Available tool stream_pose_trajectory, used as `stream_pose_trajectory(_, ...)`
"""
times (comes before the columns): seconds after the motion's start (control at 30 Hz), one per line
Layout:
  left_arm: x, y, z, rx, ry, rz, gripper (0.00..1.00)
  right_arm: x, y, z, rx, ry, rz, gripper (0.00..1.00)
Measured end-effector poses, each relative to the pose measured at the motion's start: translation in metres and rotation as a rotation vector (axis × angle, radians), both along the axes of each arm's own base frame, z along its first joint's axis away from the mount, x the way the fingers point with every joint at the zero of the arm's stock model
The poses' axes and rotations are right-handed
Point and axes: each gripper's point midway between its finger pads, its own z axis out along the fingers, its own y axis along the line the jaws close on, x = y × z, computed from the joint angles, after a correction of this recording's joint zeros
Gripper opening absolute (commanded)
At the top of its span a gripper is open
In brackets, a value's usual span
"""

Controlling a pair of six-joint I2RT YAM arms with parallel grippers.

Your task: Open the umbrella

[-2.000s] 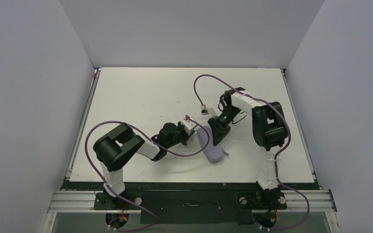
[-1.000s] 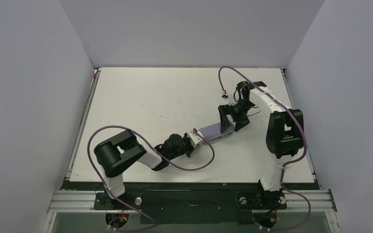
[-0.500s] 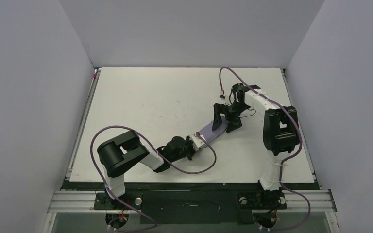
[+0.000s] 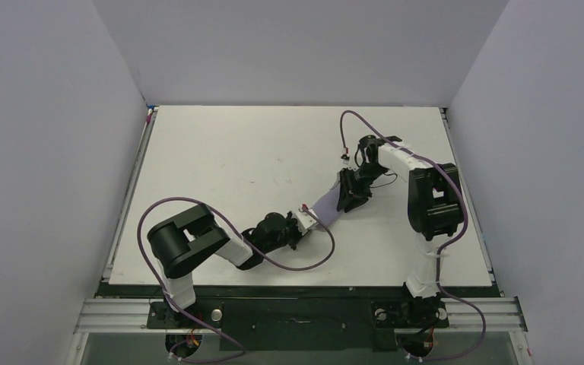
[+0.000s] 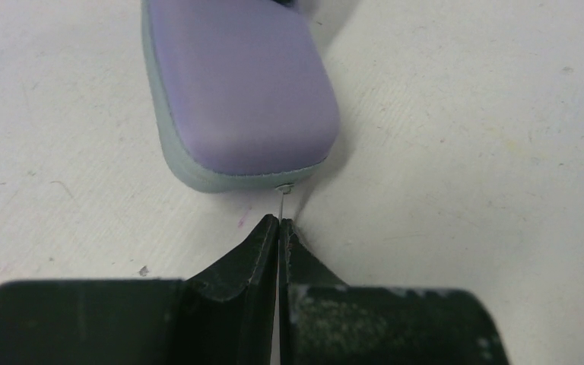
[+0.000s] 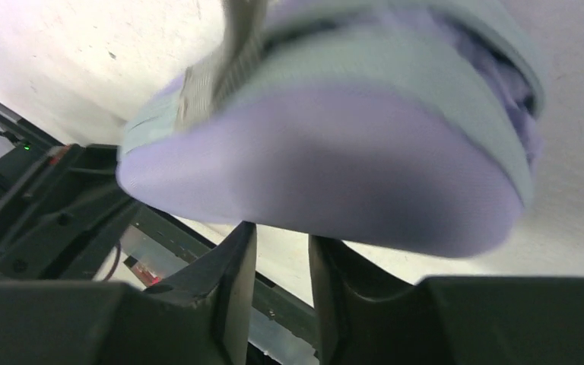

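Note:
A flat lavender case [image 4: 327, 205] with a pale edge lies stretched between my two grippers near the table's middle. The umbrella shows only as crumpled lavender fabric [image 6: 518, 106] inside the case's open far end. My left gripper [image 4: 304, 217] is at the near end. Its jaws [image 5: 279, 222] are shut on a thin pull that hangs from a small metal tab [image 5: 284, 188] on the case [image 5: 236, 84]. My right gripper [image 4: 347, 194] is at the far end. Its fingers [image 6: 281, 232] are slightly open and its tips press the case [image 6: 327, 152].
The white table [image 4: 236, 152] has grey walls on three sides. A black rail [image 4: 296, 293] with both arm bases runs along the near edge. Purple cables loop over the table beside each arm [image 4: 319, 255].
The right gripper has come down a little toward the case's far end and its jaws have widened slightly from nearly shut. The left gripper stays shut on the pull and has moved a little toward the table's near edge.

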Motion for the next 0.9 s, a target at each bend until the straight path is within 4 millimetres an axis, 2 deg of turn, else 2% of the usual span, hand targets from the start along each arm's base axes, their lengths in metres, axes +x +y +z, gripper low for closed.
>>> stream_pose_trajectory(0.1, 0.008, 0.01, 0.005, -0.005, -0.012, 0.037, 0.0, -0.004, -0.006, -0.004, -0.031, 0.003, 0.021, 0.17)
stream_pose_trajectory(0.23, 0.021, 0.024, 0.011, -0.007, -0.026, 0.088, 0.0, -0.003, -0.027, -0.03, -0.155, -0.026, 0.074, 0.11)
stream_pose_trajectory(0.3, 0.025, 0.029, 0.01, 0.0, -0.03, 0.105, 0.0, -0.004, -0.029, -0.033, -0.16, -0.018, 0.086, 0.11)
stream_pose_trajectory(0.37, 0.029, 0.032, 0.012, 0.003, -0.04, 0.112, 0.0, -0.004, -0.03, -0.033, -0.167, -0.024, 0.096, 0.23)
stream_pose_trajectory(0.43, 0.031, 0.034, 0.012, 0.01, -0.05, 0.109, 0.0, -0.003, -0.029, -0.032, -0.158, -0.024, 0.1, 0.4)
stream_pose_trajectory(0.47, 0.031, 0.034, 0.012, 0.011, -0.051, 0.107, 0.0, -0.003, -0.028, -0.03, -0.139, -0.022, 0.099, 0.45)
stream_pose_trajectory(0.5, 0.031, 0.033, 0.012, 0.013, -0.053, 0.098, 0.0, -0.003, -0.025, -0.028, -0.118, -0.021, 0.1, 0.56)
stream_pose_trajectory(0.57, 0.029, 0.032, 0.011, 0.016, -0.055, 0.08, 0.0, -0.002, -0.024, -0.022, -0.077, -0.027, 0.096, 0.65)
stream_pose_trajectory(0.7, 0.025, 0.029, 0.01, 0.017, -0.051, 0.057, 0.0, 0.006, -0.03, -0.009, -0.008, -0.079, 0.06, 0.74)
stream_pose_trajectory(0.77, 0.022, 0.025, 0.01, 0.016, -0.051, 0.044, 0.0, 0.011, -0.03, 0.0, 0.027, -0.109, 0.024, 0.75)
stream_pose_trajectory(0.9, 0.019, 0.014, 0.01, 0.011, -0.051, 0.021, 0.0, 0.026, -0.013, 0.018, 0.095, -0.178, -0.06, 0.75)
